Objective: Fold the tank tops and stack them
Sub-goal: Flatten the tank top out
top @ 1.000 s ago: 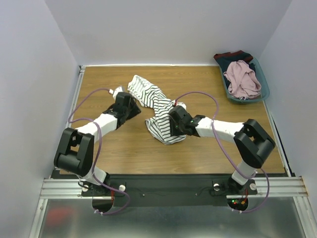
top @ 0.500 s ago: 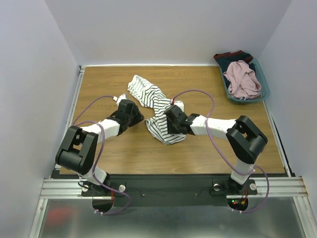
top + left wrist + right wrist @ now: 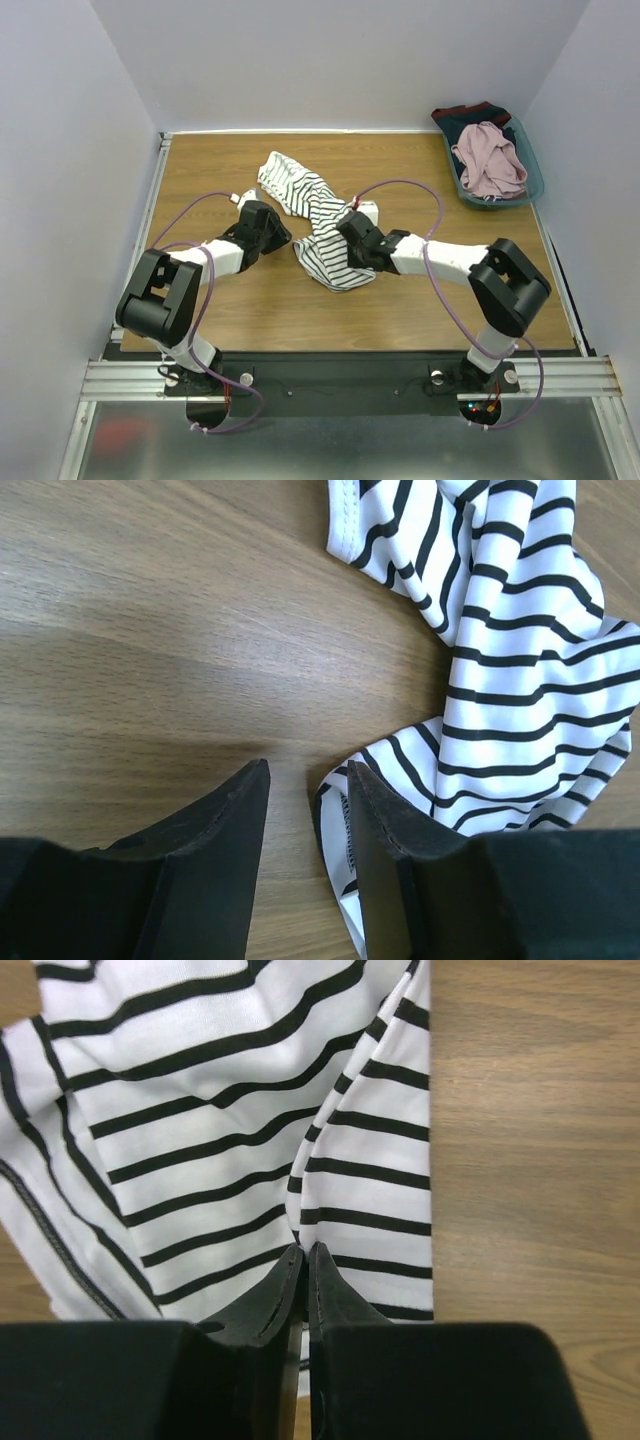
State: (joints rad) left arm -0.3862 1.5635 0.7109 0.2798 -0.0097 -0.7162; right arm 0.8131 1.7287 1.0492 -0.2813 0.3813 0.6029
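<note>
The striped tank top (image 3: 318, 222) lies crumpled in a long bunch on the table's middle. It also shows in the left wrist view (image 3: 520, 680) and the right wrist view (image 3: 230, 1130). My left gripper (image 3: 279, 233) (image 3: 307, 770) is open, low over the wood, with the top's hemmed left edge against its right finger. My right gripper (image 3: 346, 240) (image 3: 304, 1250) is shut on a raised fold of the striped top near its right side. The pink-mauve tank top (image 3: 488, 160) lies bunched in a teal bin.
The teal bin (image 3: 536, 180) stands at the far right corner and also holds dark navy-and-red clothing (image 3: 470, 113). White walls close in the table on three sides. Bare wood (image 3: 440, 310) lies around the striped top.
My left gripper has moved right and nearer, up to the striped top's left edge. My right gripper has turned slightly on the cloth. The top has barely moved.
</note>
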